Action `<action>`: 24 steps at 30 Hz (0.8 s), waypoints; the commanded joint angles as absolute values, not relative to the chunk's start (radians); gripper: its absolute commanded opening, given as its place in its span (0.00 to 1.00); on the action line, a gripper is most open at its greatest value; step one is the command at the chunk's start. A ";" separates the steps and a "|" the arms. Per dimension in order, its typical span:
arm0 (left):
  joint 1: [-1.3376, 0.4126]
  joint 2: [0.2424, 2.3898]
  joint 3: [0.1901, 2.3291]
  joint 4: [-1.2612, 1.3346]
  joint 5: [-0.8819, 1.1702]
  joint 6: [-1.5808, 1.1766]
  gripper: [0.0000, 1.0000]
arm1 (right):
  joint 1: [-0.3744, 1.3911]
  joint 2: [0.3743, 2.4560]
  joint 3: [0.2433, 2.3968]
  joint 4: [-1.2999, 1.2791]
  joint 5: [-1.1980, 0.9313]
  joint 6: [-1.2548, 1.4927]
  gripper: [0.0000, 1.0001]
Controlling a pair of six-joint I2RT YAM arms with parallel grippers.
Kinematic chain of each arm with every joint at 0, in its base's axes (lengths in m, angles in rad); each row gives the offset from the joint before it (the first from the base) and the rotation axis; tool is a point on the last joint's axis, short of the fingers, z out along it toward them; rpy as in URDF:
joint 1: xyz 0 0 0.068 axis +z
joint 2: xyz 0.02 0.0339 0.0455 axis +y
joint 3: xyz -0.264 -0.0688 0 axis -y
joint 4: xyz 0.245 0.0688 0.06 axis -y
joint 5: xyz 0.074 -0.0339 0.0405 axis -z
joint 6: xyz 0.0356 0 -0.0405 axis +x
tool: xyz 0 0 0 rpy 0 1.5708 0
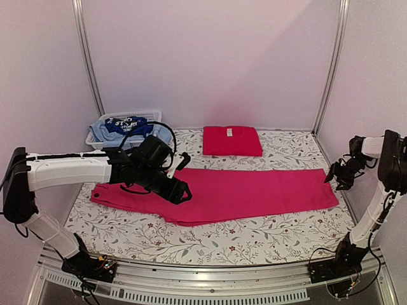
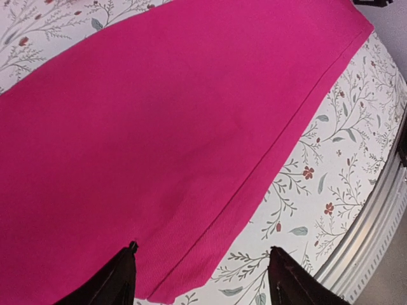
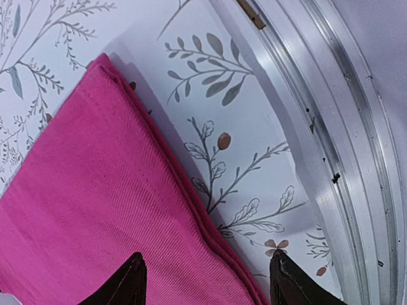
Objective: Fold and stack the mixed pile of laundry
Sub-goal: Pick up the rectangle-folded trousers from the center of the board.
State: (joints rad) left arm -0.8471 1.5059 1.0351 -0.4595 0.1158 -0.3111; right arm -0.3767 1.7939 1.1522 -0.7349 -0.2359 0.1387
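Note:
A long pink-magenta cloth (image 1: 254,194) lies folded lengthwise across the flowered table (image 1: 222,238). A folded red piece (image 1: 232,140) sits behind it. The rest of the laundry pile, a dark blue printed garment (image 1: 130,125) and light blue ones (image 1: 102,132), fills the basket. My left gripper (image 1: 183,181) hovers open over the cloth's left half. In the left wrist view the left gripper (image 2: 202,254) straddles the near edge of the pink cloth (image 2: 159,127), empty. My right gripper (image 1: 336,176) is open at the right end. In the right wrist view the right gripper (image 3: 206,259) spans the hem of the pink cloth (image 3: 82,203), holding nothing.
A white slatted basket (image 1: 137,115) stands at the back left corner. Metal frame posts (image 1: 331,63) rise at the back. An aluminium rail (image 3: 318,127) runs along the table's right edge, close to the right gripper.

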 commanded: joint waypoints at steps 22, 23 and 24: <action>-0.663 1.437 0.966 -0.449 0.038 -0.327 0.75 | -0.410 1.619 1.401 -0.860 -0.038 0.201 0.00; -0.657 1.439 0.968 -0.449 0.038 -0.325 0.75 | -0.418 1.621 1.421 -0.874 -0.053 0.196 0.00; -0.653 1.442 0.969 -0.450 0.039 -0.323 0.76 | -0.420 1.628 1.433 -0.884 -0.084 0.186 0.00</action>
